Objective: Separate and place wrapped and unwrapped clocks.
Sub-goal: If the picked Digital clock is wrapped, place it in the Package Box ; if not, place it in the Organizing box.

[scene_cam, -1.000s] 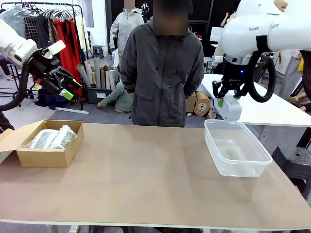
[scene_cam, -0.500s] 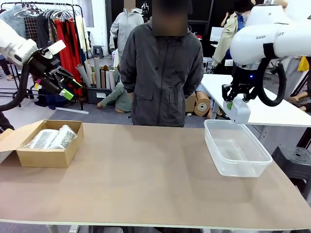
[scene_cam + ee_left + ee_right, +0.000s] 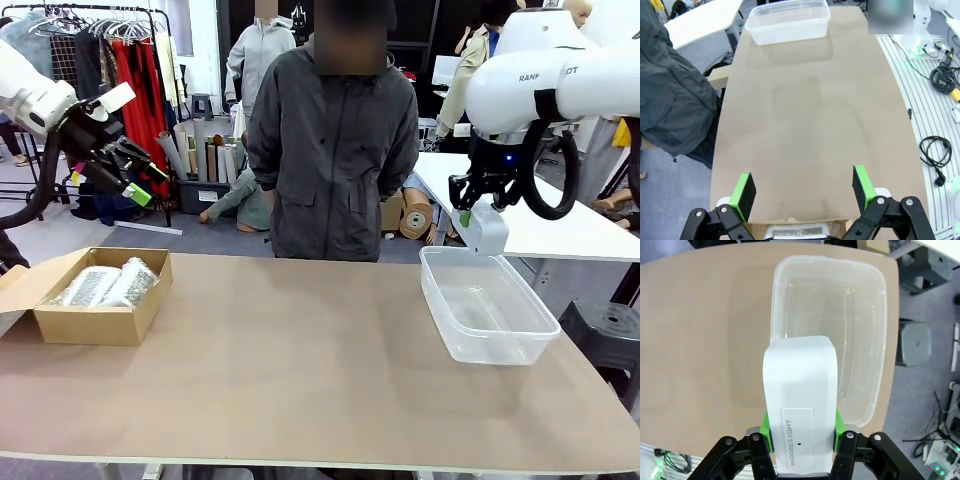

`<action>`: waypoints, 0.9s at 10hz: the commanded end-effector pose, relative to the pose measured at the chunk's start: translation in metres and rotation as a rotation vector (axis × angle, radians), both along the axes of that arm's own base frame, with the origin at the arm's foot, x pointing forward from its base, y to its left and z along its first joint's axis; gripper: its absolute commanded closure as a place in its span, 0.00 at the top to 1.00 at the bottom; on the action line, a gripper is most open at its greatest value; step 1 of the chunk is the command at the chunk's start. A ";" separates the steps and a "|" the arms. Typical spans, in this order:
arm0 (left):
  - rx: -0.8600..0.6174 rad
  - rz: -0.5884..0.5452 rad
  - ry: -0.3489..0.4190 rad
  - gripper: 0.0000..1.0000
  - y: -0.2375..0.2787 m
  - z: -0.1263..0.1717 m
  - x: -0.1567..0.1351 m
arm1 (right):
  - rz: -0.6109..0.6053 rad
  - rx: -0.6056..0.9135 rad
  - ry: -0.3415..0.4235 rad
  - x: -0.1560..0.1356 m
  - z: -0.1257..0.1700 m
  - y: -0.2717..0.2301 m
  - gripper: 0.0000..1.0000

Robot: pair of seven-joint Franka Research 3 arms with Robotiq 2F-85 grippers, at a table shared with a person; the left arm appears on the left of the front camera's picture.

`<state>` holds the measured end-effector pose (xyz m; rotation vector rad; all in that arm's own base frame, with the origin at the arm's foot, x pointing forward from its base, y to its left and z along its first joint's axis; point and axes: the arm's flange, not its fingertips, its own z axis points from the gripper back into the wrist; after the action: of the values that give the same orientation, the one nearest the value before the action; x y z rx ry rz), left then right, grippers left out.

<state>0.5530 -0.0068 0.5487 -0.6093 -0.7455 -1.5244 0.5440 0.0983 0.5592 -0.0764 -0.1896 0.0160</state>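
My right gripper (image 3: pixel 478 217) (image 3: pixel 801 432) is shut on the bare white clock (image 3: pixel 485 230) (image 3: pixel 800 410), which hangs above the far end of the clear plastic tub (image 3: pixel 488 303) (image 3: pixel 830 340). The clock's button reads SNOOZE/LIGHT in the right wrist view. Two bubble-wrapped clocks (image 3: pixel 105 284) lie side by side in the brown cardboard box (image 3: pixel 90 322) at the table's left. High above that box, my left gripper (image 3: pixel 135 178) (image 3: pixel 805 187) stands open with nothing between its green pads. A sliver of a wrapped clock (image 3: pixel 797 231) shows at the bottom of the left wrist view.
A person in a dark jacket (image 3: pixel 335 140) stands at the far side of the table, hands not visible. The brown tabletop (image 3: pixel 300 350) lies bare between box and tub. A white table (image 3: pixel 560 225) stands behind on the right.
The right gripper, with the white clock in it, swung right and then slightly back left over the tub's far end. The left arm has stayed still.
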 end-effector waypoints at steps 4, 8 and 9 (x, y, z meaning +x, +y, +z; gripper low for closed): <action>-0.001 0.000 -0.004 1.00 0.000 0.001 -0.002 | -0.040 0.020 0.021 0.007 -0.009 -0.013 0.00; -0.001 0.000 -0.004 1.00 0.000 0.001 -0.002 | -0.113 0.067 0.029 0.019 -0.050 -0.048 0.00; -0.001 0.000 -0.004 1.00 0.000 0.001 -0.002 | -0.109 0.093 0.064 0.026 -0.062 -0.057 0.00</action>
<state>0.5530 -0.0068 0.5487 -0.6092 -0.7456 -1.5244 0.5658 0.0460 0.5040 -0.0287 -0.1191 -0.0998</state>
